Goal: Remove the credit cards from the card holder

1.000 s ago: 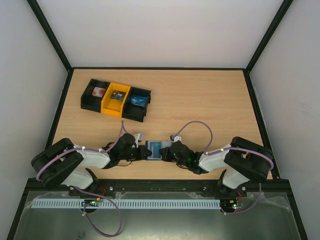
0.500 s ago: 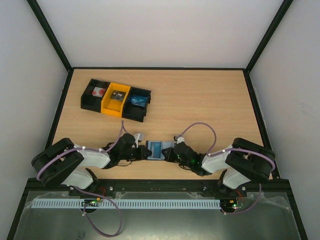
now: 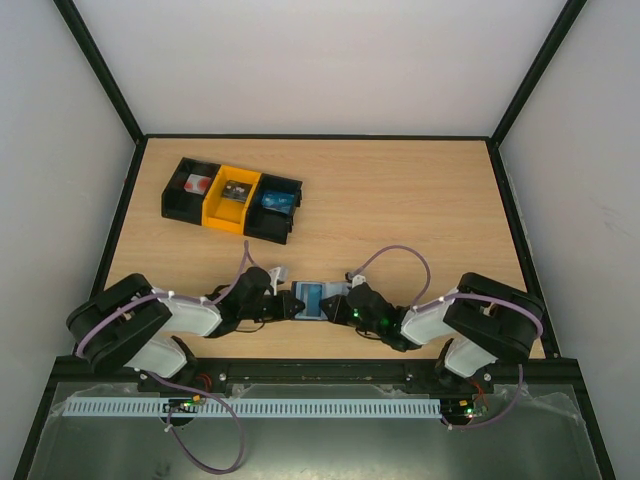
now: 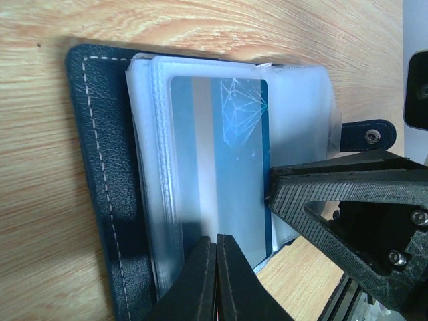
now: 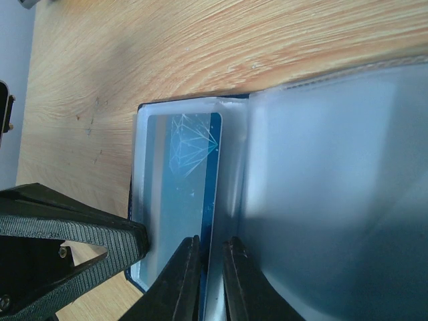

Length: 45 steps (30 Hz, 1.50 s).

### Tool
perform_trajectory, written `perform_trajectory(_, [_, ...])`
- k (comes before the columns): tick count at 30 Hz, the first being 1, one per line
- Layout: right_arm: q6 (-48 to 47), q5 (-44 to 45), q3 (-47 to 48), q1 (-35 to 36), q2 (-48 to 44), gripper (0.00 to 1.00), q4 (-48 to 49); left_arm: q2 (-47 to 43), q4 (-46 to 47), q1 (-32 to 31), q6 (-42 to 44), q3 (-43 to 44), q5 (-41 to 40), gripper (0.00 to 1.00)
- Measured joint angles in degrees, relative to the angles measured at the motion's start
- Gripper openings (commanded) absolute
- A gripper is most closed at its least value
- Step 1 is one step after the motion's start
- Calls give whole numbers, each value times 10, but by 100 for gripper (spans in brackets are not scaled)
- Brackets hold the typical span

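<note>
Right hand (image 5: 212, 242) slightly nearer, part open at card's edge

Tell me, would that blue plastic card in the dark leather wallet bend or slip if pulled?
The blue plastic card lies flat with straight edges, so it is probably stiff. Its glossy face, inside clear plastic sleeves, suggests it would slide easily. The sleeves look wavy, likely floppy, and may lift with it.

Open card holder (image 3: 312, 300), dark leather with pale stitching and a snap tab, flat on the wood near the middle of the desk's near edge. Frosted clear sleeves stacked inside. Blue credit card (image 4: 217, 160), pale stripe and fine line pattern, showing through the top sleeve.
</note>
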Motion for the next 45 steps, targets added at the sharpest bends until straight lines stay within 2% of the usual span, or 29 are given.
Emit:
perform_trajectory(5, [5, -2, 0, 0, 7, 10, 9, 3, 10, 0, 0, -2, 1, 3])
perform_trajectory(9, [6, -6, 5, -1, 17, 2, 14, 6, 21, 0, 0, -7, 1, 3])
perform_trajectory(14, [10, -15, 5, -3, 25, 2, 34, 14, 28, 0, 0, -5, 7, 3])
perform_trajectory(20, [11, -19, -3, -3, 25, 2, 46, -2, 11, 0, -3, -5, 6, 13])
perform_trajectory(29, [10, -22, -16, -4, 19, 2, 57, -46, -46, -2, -6, -3, -11, 19])
perform_trajectory(36, [8, -19, -35, -7, -14, 2, 56, -58, -82, -2, -3, 6, -26, 18])
perform_trajectory(40, [4, -17, -37, -7, -30, 2, 50, -58, -83, -2, -4, 7, -28, 13])
perform_trajectory(45, [-6, -14, -31, -8, -37, 9, 27, -47, -77, -2, -6, 7, -28, 7])
